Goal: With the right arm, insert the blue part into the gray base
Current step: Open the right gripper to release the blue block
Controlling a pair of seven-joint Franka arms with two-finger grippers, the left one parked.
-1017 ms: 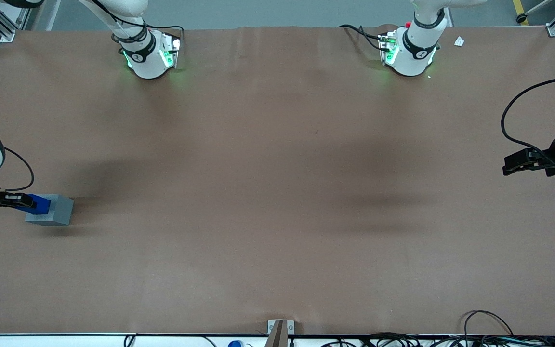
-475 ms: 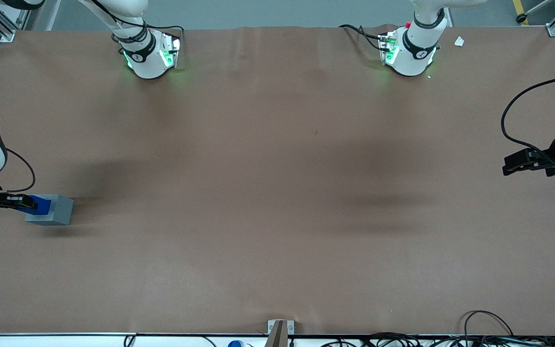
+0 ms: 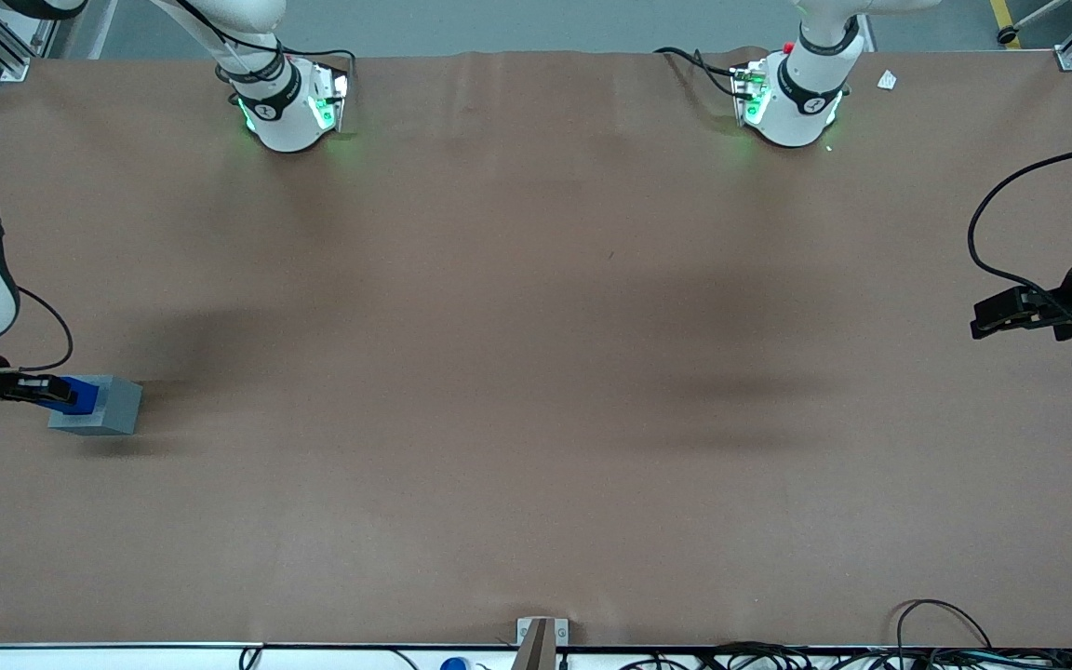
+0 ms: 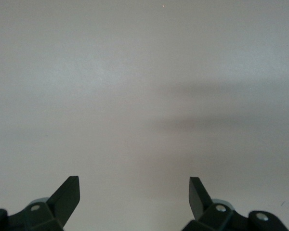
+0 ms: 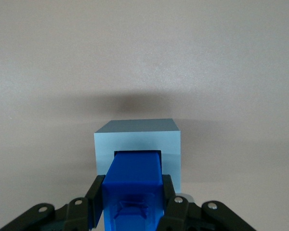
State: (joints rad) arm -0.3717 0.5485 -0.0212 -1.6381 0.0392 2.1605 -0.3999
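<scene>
Insertion step: tool (image 5: 133,204) clenched on blue part (image 5: 134,180), its tip entering gray base (image 5: 137,142) recess. Next: release.

The lower end of the blue part (image 5: 134,185) is hidden inside the recess of the gray base (image 5: 137,139); its upper end and the gripper (image 5: 134,211) are cut off at the frame edge.

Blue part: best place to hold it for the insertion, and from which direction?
As the end effector does now: its fingers pinch the two flat side faces at the blue part's upper end, coming from above. This leaves the lower end free, already entering the square recess of the gray base.
</scene>
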